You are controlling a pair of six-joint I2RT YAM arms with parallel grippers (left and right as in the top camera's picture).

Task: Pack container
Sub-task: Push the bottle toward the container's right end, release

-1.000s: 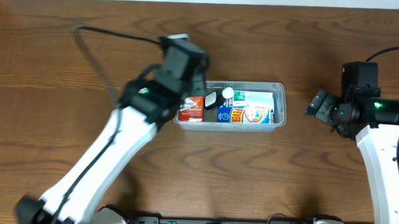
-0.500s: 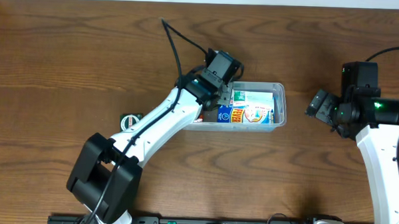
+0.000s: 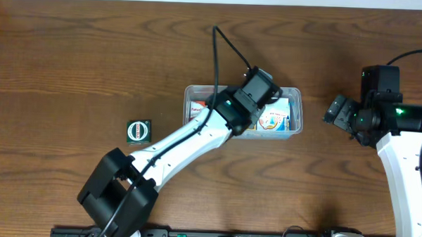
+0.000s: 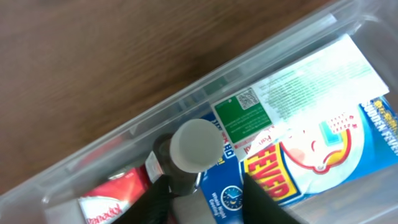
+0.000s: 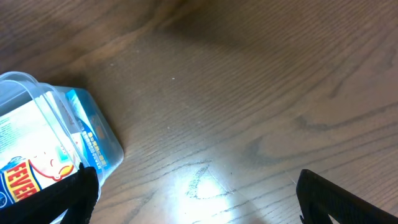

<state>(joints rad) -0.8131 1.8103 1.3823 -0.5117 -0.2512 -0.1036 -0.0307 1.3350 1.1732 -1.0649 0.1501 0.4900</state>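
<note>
The clear plastic container (image 3: 298,100) stands at the table's middle. It holds a blue and white "Fever" box (image 3: 277,116), a red and white box (image 3: 195,111) and a small dark bottle with a white cap (image 4: 194,148). My left gripper (image 3: 258,96) reaches in over it. In the left wrist view its fingers (image 4: 208,202) are apart, with the bottle lying between them, closer to the left finger. The container's wall (image 4: 186,102) runs across that view. My right gripper (image 3: 336,111) is open and empty to the right of the container (image 5: 37,93).
A small green square box with a round label (image 3: 139,130) lies on the wooden table left of the container. The left arm's cable (image 3: 217,55) loops over the table behind the container.
My left arm has swung to the right, from the container's left end to over its middle. The green box it covered now shows. The right arm has not moved.
</note>
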